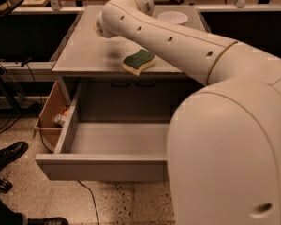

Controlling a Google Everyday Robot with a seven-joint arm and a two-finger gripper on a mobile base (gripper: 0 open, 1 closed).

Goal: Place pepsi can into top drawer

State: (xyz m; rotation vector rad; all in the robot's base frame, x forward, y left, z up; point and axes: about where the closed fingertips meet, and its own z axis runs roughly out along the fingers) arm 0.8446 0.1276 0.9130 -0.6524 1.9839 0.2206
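Observation:
The top drawer point(107, 142) is pulled open below the grey cabinet top point(84, 55); the part of its inside that shows is bare. The pepsi can is not in view. My white arm point(178, 41) reaches from the lower right across the cabinet top to its far left part. Its wrist end point(103, 25) hangs above the top. My gripper shows at the tip of this wrist end.
A green and yellow sponge point(138, 61) lies near the cabinet top's front edge. A white bowl point(173, 18) stands at the back. A brown cardboard box point(49, 114) with small items sits left of the drawer. A person's shoes point(7, 153) are at the lower left.

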